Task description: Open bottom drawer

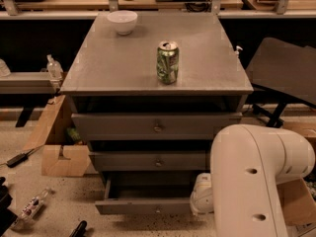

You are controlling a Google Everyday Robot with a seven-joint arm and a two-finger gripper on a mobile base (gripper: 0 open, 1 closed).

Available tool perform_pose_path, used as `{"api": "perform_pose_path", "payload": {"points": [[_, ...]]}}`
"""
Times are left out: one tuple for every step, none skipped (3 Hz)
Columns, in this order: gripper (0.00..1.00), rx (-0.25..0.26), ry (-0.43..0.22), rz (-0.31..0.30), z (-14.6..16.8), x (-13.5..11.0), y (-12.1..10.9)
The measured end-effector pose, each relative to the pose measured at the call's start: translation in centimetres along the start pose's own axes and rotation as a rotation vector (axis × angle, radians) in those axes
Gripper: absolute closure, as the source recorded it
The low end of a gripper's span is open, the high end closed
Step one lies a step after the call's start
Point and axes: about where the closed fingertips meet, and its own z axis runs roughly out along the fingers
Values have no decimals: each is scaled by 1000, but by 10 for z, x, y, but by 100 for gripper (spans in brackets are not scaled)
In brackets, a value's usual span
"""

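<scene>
Finding the bottom drawer (148,206) pulled partway out at the foot of the grey cabinet (113,63), its front forward of the middle drawer (148,160) and top drawer (123,126) above: three drawers counted, each with one small centre knob. Noting the white arm (252,181) bulking in the right foreground, bent down toward that drawer's right end, with the gripper (201,195) low there, mostly hidden, its grip impossible to tell. Counting on the cabinet top one green can (168,62) upright and one white bowl (122,21) at back left, well apart.
</scene>
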Motion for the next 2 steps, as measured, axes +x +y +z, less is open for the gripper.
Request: {"api": "perform_pose_path", "payload": {"points": [[42, -2, 0, 1, 1, 0, 1], [11, -1, -10, 2, 3, -1, 1]]}}
